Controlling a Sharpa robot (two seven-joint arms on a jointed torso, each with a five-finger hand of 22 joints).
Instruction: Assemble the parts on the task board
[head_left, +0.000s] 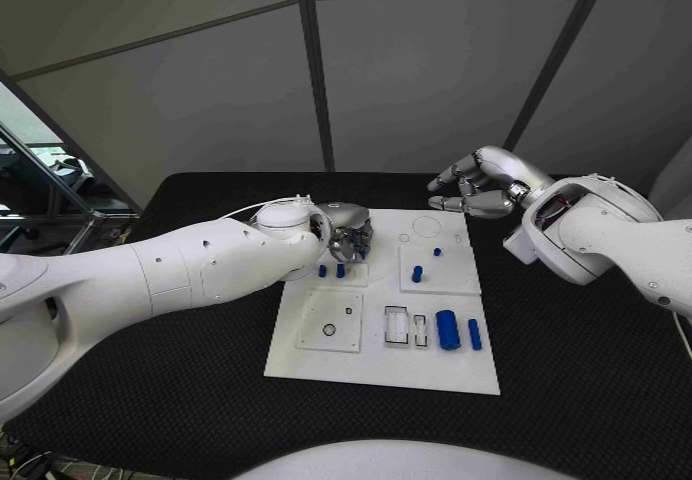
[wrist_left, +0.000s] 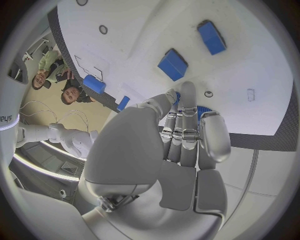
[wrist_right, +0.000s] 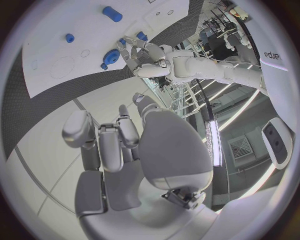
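The white task board (head_left: 378, 352) lies mid-table. My left hand (head_left: 343, 235) hangs over its back left part, fingers pointing down at two short blue pegs (head_left: 332, 269). In the left wrist view the hand (wrist_left: 181, 145) has its fingers pressed together, and thumb and fingertip pinch a blue peg (wrist_left: 177, 96). My right hand (head_left: 476, 190) hovers above the board's back right corner, fingers half bent and apart, holding nothing. Two more blue pegs (head_left: 417, 272) (head_left: 437, 251) stand in the right panel. A thick blue cylinder (head_left: 447, 330) and a slim one (head_left: 475, 333) lie at the front right.
The board carries a square plate with a small ring hole (head_left: 330, 329) at the front left and two narrow rectangular slots (head_left: 397, 326) beside the cylinders. Black table (head_left: 577, 340) surrounds the board. Grey wall panels stand behind the table.
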